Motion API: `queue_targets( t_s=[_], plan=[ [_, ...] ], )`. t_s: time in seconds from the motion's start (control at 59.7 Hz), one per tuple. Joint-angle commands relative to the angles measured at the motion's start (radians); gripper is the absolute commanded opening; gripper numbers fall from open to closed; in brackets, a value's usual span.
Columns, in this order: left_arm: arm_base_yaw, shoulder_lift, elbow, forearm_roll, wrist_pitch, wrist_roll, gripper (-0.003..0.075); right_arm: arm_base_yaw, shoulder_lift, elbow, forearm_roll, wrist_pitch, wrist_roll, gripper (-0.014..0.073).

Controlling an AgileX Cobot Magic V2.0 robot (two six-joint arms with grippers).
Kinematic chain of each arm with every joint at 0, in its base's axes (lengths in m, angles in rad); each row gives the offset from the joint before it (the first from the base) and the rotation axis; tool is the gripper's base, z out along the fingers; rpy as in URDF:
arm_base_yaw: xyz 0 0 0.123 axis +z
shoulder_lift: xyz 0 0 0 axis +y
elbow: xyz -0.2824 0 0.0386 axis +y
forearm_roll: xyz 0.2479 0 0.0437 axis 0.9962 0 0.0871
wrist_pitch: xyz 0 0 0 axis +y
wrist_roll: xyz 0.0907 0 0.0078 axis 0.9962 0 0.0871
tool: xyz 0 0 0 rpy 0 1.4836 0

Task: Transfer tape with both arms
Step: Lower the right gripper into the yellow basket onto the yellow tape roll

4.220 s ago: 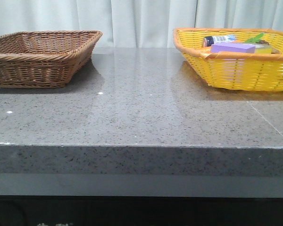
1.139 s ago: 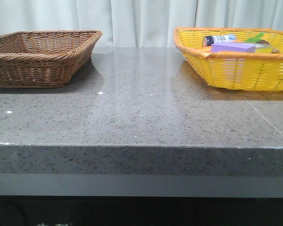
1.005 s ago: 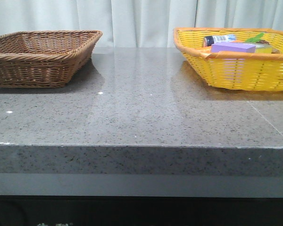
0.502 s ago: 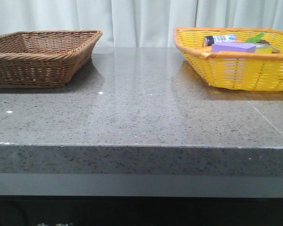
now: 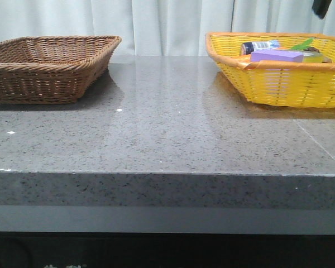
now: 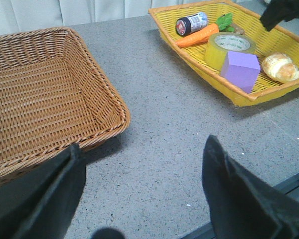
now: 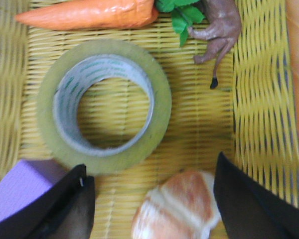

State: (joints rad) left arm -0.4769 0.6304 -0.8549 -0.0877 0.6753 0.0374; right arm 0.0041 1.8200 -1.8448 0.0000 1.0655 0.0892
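While my right gripper (image 7: pixel 152 199) hangs above the yellow basket (image 7: pixel 259 99) with its fingers spread wide and nothing between them, the step in hand, as I judge it, is the first pick: getting down onto the tape (image 7: pixel 103 104). To do it well I should shift toward the roll until its wall sits between my fingers, one finger going down into the white core and the other outside the wall. Then I would lower straight, so as not to nudge the neighbours.

The tape lies flat in the basket, hole facing up, offset from the gap between my fingers toward the carrot (image 7: pixel 87 14). The bread roll (image 7: pixel 177 206), not the tape, sits directly between my fingertips. A purple block (image 7: pixel 17 191) is just beside the tape's rim, seemingly touching it, and a brown toy animal (image 7: pixel 219 30) lies near the greens.

My left gripper (image 6: pixel 139 194) is also spread wide and empty, over bare table between the brown basket (image 6: pixel 45 109) and the yellow one, well apart from the tape (image 6: pixel 230 47).
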Motion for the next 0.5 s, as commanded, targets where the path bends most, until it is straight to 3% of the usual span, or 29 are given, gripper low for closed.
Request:
queue_targets(
  t_s=[0.0, 0.486],
  plan=[
    [-0.006, 0.009, -0.034, -0.014, -0.076, 0.001, 0.0494, -0.006, 0.026, -0.100, -0.024, -0.008, -0.014, 0.0524],
    [-0.006, 0.009, -0.034, -0.014, -0.076, 0.001, 0.0494, -0.006, 0.234, -0.227, -0.017, -0.015, -0.018, 0.0442]
  ],
)
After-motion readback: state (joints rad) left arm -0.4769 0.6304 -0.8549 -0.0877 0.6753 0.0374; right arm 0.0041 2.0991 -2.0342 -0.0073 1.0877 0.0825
